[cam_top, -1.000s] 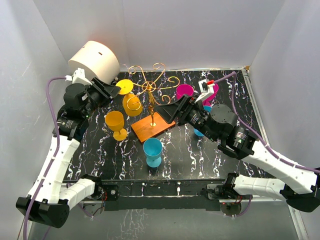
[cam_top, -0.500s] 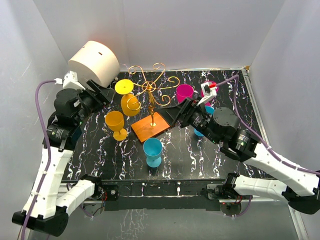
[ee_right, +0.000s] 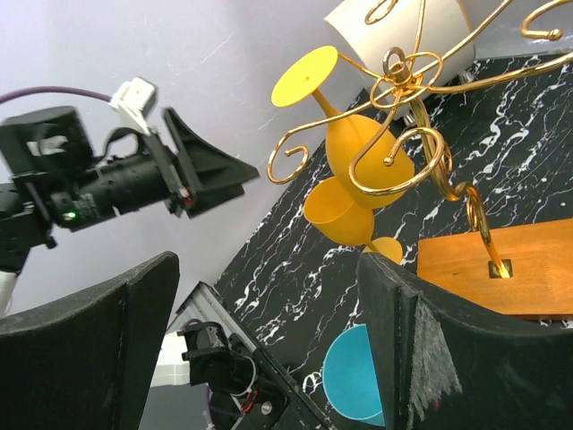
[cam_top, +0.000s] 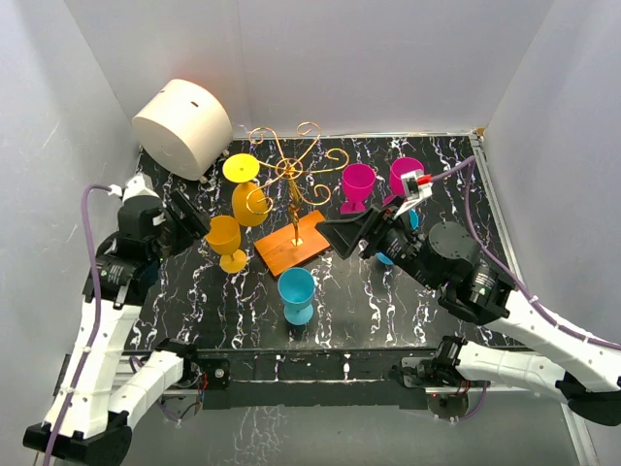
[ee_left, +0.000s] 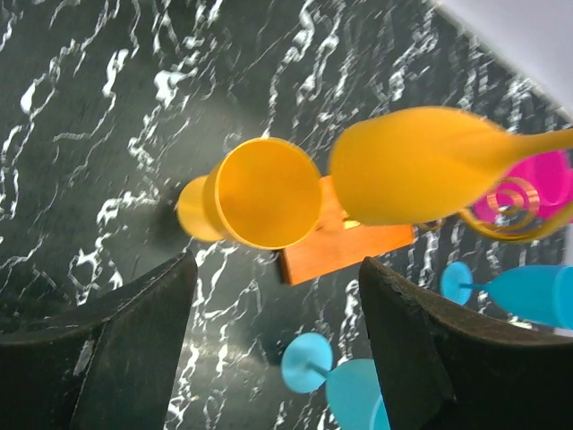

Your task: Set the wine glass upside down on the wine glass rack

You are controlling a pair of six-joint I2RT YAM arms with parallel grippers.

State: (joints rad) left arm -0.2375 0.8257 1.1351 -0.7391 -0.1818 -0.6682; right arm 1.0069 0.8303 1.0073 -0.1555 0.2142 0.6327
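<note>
Both open and empty, the left gripper and right gripper flank the wine glass rack, upper centre, where the hanging yellow wine glass sits inverted; a finger clipping the wire could unseat it.

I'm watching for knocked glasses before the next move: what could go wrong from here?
1. The yellow plastic wine glass hangs upside down on the gold wire rack; the open right end effector sits high above its wooden base, but a nudge might shake it loose.
2. The open left end effector faces the upright yellow goblet, which could tip if clipped.
</note>
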